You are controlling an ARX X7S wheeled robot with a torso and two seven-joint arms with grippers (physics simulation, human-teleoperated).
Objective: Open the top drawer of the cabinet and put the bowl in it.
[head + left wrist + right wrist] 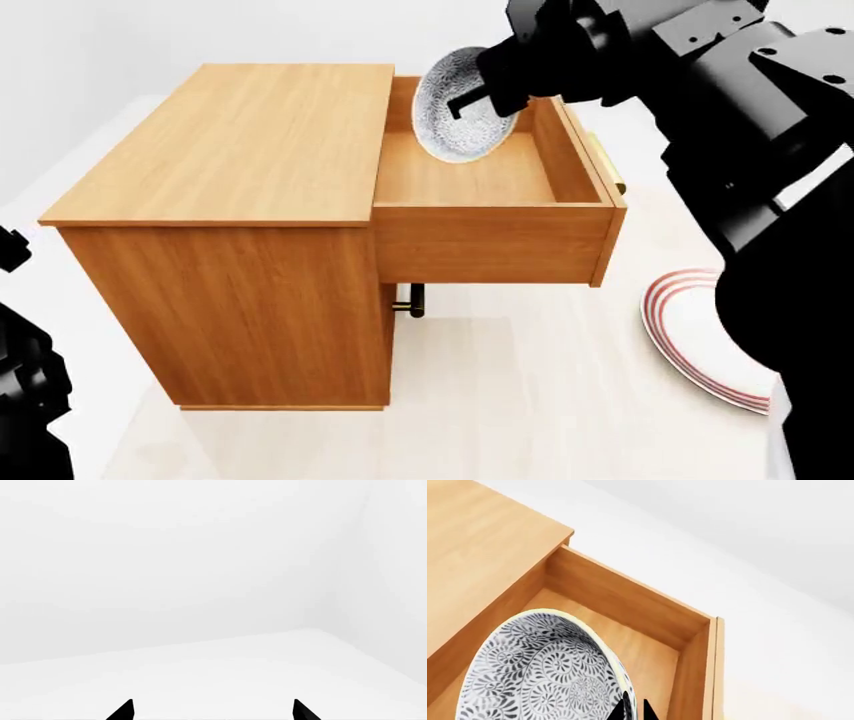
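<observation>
The orange-brown cabinet [227,230] stands in the middle of the head view. Its top drawer [487,235] is pulled out to the right, with its brass handle [609,168] on the far right face. My right gripper [470,100] is shut on the rim of the blue-and-white patterned bowl [461,105], held tilted on edge over the back of the open drawer. In the right wrist view the bowl [540,670] hangs above the drawer floor [647,660], my fingertips [626,709] pinching its rim. My left gripper [212,711] is open, facing bare white floor.
A white plate with red rings [701,340] lies on the floor right of the cabinet, partly behind my right arm. A lower drawer's handle [411,298] shows under the open drawer. My left arm [27,390] sits at the lower left.
</observation>
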